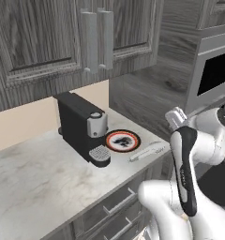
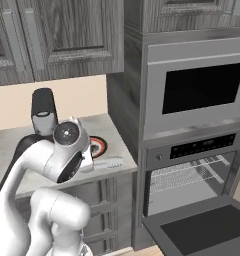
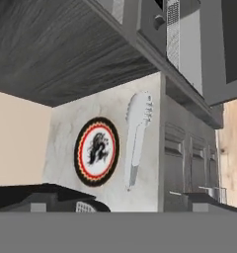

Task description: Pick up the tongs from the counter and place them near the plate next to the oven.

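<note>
One pair of tongs [image 1: 147, 151]; one plate [image 1: 122, 140]; one coffee machine [image 1: 84, 126]; one oven [image 2: 202, 192]; one microwave [image 2: 202, 89]; two cabinet handles [image 1: 98, 41].

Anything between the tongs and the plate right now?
Nothing visible. The tongs lie on bare counter right beside the plate, along the counter's front edge, a narrow strip of stone between them.

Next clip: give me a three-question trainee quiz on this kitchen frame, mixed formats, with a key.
1. True or false: the tongs lie on the plate.
2. What stands on the counter on the plate's other side from the tongs? A) coffee machine B) toaster C) kettle
3. Fill in: the oven door is ___.

Key: 1 false, they lie beside it on the counter. 2 A. 3 open.
</note>
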You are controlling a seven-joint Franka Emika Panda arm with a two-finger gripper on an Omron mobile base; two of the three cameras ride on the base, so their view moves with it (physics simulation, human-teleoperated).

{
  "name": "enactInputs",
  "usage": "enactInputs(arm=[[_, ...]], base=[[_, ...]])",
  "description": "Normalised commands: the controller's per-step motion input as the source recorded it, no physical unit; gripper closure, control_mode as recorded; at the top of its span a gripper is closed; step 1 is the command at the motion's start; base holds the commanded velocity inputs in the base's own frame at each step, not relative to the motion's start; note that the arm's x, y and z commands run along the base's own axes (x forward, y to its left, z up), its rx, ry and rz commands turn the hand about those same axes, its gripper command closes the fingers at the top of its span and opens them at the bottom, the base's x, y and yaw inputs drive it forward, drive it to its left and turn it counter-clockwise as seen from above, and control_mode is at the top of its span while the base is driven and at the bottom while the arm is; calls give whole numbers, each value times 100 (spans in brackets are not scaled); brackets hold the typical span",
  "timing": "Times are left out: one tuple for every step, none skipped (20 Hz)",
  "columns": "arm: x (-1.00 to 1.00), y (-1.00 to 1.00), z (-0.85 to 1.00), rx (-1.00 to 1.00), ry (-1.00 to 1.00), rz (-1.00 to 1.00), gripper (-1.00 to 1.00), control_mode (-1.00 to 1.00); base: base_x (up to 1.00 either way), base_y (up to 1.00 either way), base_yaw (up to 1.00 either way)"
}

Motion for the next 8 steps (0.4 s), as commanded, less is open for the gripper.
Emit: enactInputs(arm=[[-82,-32,71,0,0,0,-100,-100],[-77,-35,70,0,0,0,-100,-100],[-68,-44,69,0,0,0,-100,-100],[-59,-46,68,0,0,0,-100,-100],[-56,-43,64,0,0,0,-100,-100],[-57,-41,59,0,0,0,-100,-100],[-59,-34,49,0,0,0,-100,-100],[-59,-24,38,0,0,0,-100,-100]], base=[[0,0,0],[0,0,0],[0,0,0],[0,0,0],[0,0,0],[0,0,0],[0,0,0],[0,0,0]])
